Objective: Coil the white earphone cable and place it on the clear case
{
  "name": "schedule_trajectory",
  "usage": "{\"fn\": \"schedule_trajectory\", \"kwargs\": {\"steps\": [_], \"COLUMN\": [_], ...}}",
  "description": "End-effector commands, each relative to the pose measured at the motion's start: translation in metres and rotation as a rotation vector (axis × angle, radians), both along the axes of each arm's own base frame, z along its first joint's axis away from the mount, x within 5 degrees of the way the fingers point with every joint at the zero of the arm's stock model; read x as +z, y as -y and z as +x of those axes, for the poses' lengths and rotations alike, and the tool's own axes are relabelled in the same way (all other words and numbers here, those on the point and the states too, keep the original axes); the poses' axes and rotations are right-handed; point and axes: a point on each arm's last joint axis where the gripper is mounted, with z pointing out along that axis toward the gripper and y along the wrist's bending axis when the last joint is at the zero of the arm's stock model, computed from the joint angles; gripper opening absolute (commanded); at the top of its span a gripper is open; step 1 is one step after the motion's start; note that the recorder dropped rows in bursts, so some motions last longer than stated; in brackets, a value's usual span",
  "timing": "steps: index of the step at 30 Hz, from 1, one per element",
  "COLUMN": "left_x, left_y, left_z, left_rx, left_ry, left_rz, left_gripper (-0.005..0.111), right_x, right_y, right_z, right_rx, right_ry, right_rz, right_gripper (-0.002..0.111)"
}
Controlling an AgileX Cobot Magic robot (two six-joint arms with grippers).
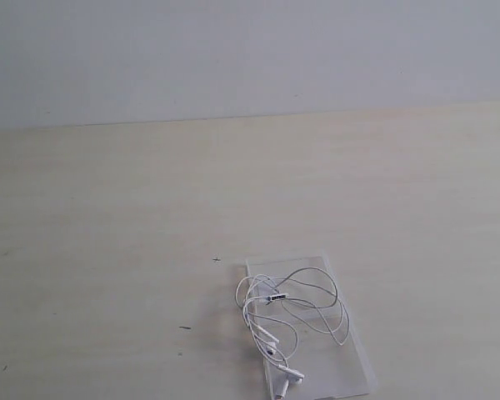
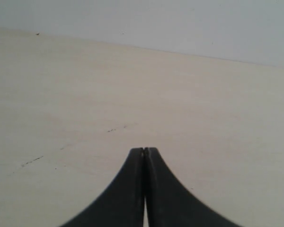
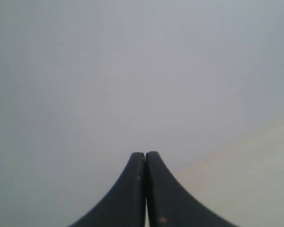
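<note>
The white earphone cable (image 1: 287,312) lies in loose loops on the clear case (image 1: 354,354), which rests flat near the front of the table, right of centre. Two earbuds trail toward the case's near left corner, and the small inline remote sits near the top of the loops. Neither arm shows in the exterior view. My left gripper (image 2: 145,150) is shut with nothing between its black fingers, over bare table. My right gripper (image 3: 145,154) is shut too, empty, facing the grey wall. Neither wrist view shows the cable or the case.
A pale wooden table (image 1: 108,233) runs back to a grey wall (image 1: 250,50). A few small dark specks mark the wood left of the case.
</note>
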Motion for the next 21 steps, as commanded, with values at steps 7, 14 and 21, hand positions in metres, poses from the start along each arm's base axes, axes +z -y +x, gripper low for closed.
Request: {"fn": "schedule_trajectory", "kwargs": {"steps": [7,14,21], "left_x": [-0.001,-0.001,-0.001], "left_y": [0.000,0.000,0.000], "left_z": [0.000,0.000,0.000], "left_rx": [0.001,0.001,0.001], "left_ry": [0.003,0.003,0.003], "left_rz": [0.002,0.002,0.002], "left_gripper": [0.000,0.000,0.000], "right_x": [-0.043,-0.064,-0.071], "right_y": [-0.008,-0.009,-0.009], "right_z": [0.009,0.009,0.008], "right_rx": [0.081,0.082,0.094], "right_ry": [-0.034,-0.245,-0.322], "right_rz": [0.060,-0.197,-0.258], "right_gripper": [0.000,0.000,0.000]}}
